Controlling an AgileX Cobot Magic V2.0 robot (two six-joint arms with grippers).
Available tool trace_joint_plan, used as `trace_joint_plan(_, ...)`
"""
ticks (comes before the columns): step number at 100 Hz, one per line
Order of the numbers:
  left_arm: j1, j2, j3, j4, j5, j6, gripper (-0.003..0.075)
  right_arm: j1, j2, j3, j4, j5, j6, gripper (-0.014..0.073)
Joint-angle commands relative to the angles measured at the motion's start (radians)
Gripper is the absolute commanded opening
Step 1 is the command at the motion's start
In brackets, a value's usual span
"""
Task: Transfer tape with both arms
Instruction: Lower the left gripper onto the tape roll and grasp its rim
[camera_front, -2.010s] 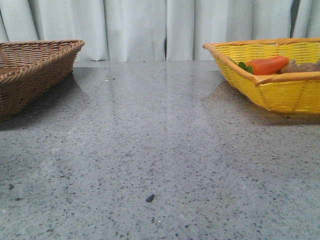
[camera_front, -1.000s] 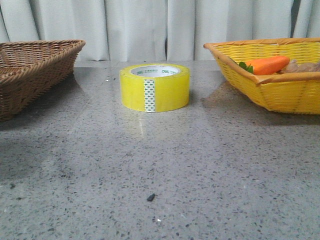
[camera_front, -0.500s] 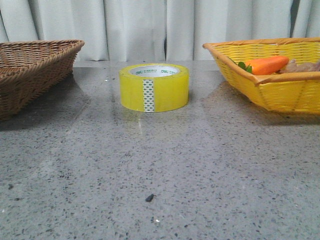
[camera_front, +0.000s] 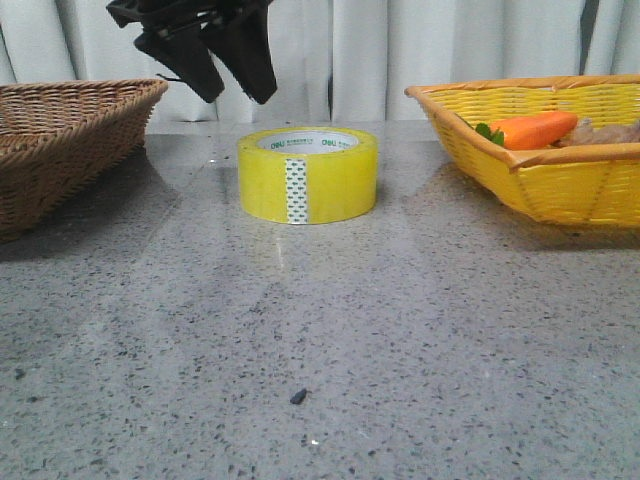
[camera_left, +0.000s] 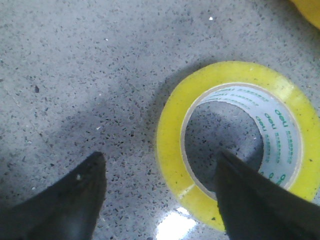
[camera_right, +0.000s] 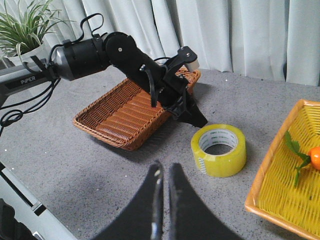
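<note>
The tape (camera_front: 308, 175) is a wide yellow roll that lies flat on the grey stone table, its white core facing up. My left gripper (camera_front: 240, 95) hangs open above the roll, a little to its left and apart from it. In the left wrist view that gripper (camera_left: 160, 155) straddles the tape's (camera_left: 167, 135) near rim from above, one finger over the hole and the other over bare table. My right gripper (camera_right: 165, 166) is shut with nothing in it, well back from the tape (camera_right: 219, 160). From there I also see the left gripper (camera_right: 194, 116) poised over the roll.
A brown wicker basket (camera_front: 60, 140) stands at the left. A yellow basket (camera_front: 560, 180) at the right holds an orange carrot (camera_front: 535, 130). White curtains hang behind the table. A potted plant (camera_right: 25, 30) stands beyond the left arm.
The tape appeared on the table between two seconds and one second ago. Since half a second ago the left gripper has come down into the front view above the roll.
</note>
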Motion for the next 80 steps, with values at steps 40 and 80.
trace_joint_plan(40,-0.005,0.010,-0.024,-0.075,-0.033,-0.012,0.0566,-0.001,0.053,-0.022,0.005,-0.088,0.000,-0.0065)
trace_joint_plan(80,-0.005,0.077,-0.024,-0.084,-0.053,-0.012,0.0418,-0.001,0.068,-0.020,-0.015,-0.086,0.000,-0.0065)
